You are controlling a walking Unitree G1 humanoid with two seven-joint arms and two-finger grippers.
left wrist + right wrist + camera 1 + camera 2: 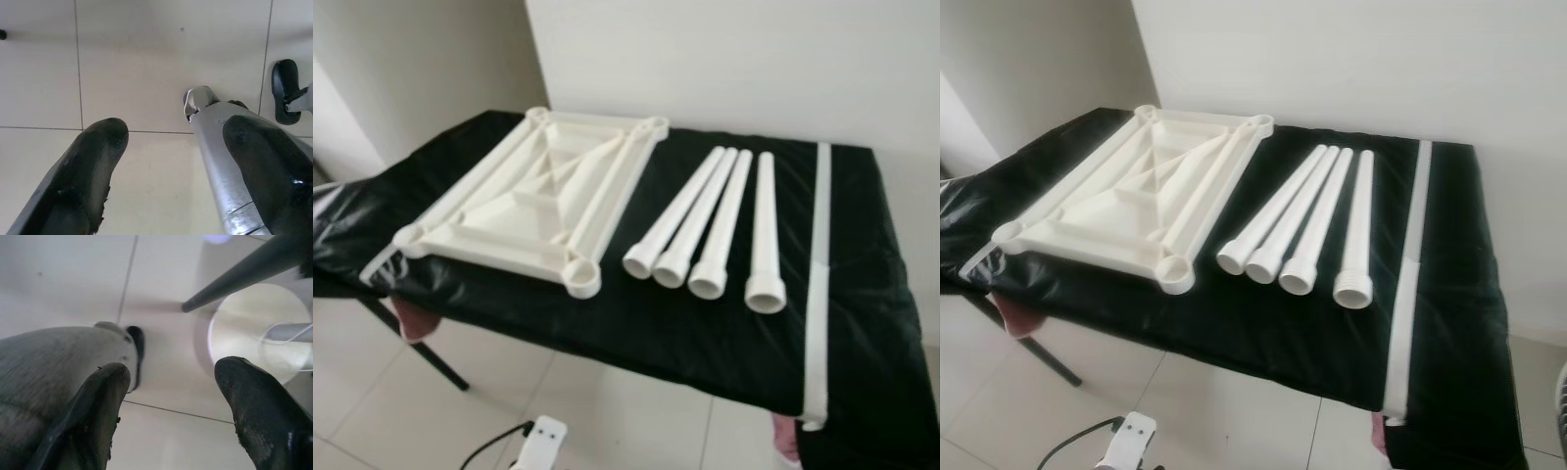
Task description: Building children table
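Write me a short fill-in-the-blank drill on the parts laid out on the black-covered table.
1. Beside the white tabletop lie ____ white legs.
2. The tabletop lies to the legs' ____.
3. The cloth under the parts is ____.
4. Both the left claw and right claw hang open above the ____.

Missing words: four; left; black; floor

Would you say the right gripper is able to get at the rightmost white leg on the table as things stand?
Probably not yet. The right gripper hangs open over the tiled floor, pointing down, away from the table. The rightmost leg lies apart from the other three legs with nothing on it, so raising the arm should give access.
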